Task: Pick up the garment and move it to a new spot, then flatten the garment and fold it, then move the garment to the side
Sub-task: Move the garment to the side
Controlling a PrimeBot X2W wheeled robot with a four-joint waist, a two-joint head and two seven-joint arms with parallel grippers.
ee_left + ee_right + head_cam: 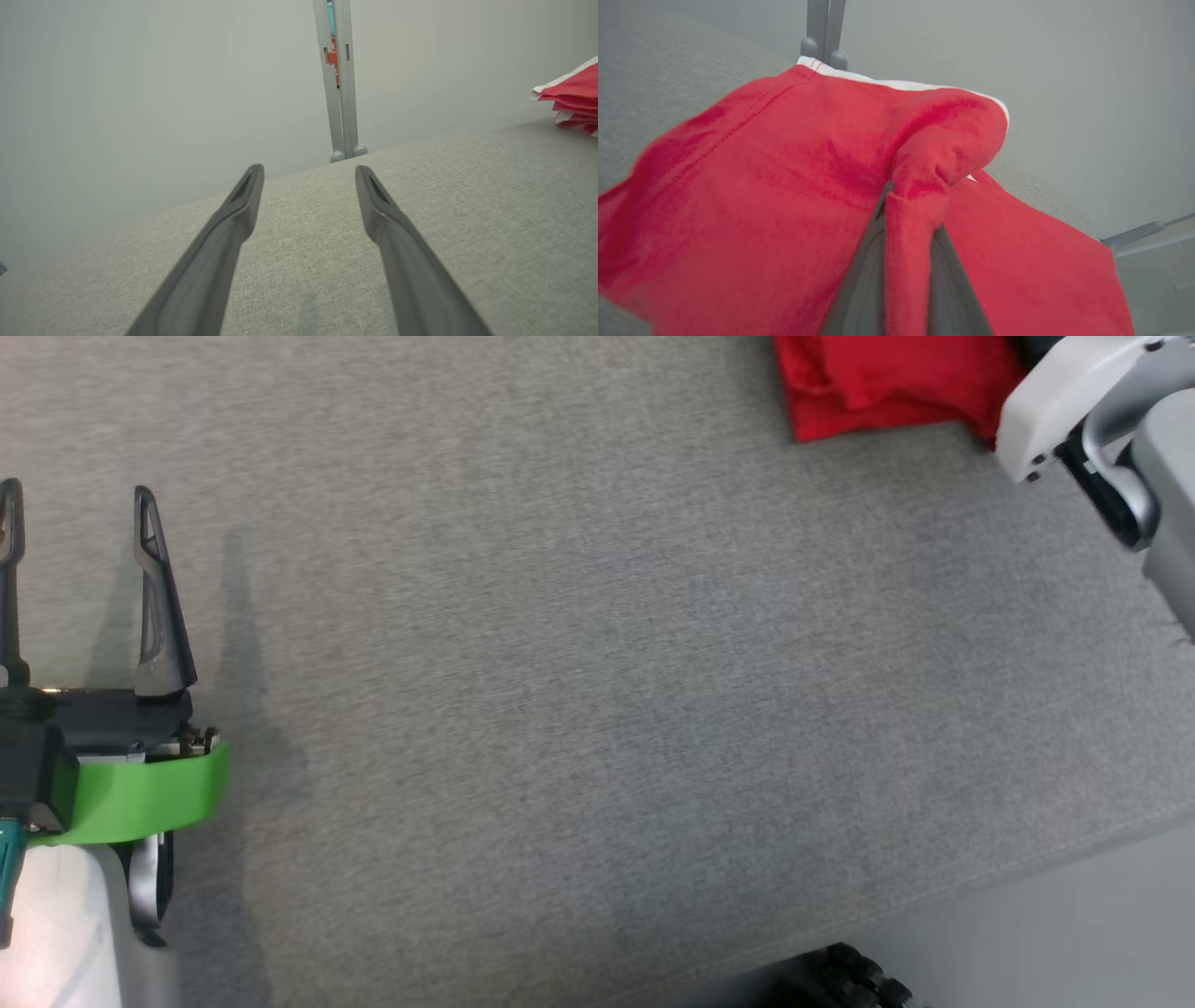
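Note:
The garment (887,378) is red cloth with a white edge, lying folded at the far right of the grey table; it also shows as a red bundle (572,95) at the right edge of the left wrist view. My right gripper (910,205) is shut on a pinched fold of the garment (784,186), its two dark fingers pressed against the cloth on either side. The right arm's pale wrist (1064,411) reaches in from the upper right. My left gripper (79,523) stands open at the far left, well away from the garment, with nothing between its fingers (233,219).
The grey fabric table top (579,691) spreads wide between the two arms. Its near edge (1027,868) runs across the lower right, with pale floor beyond. A grey post (338,79) stands behind the table against a pale wall.

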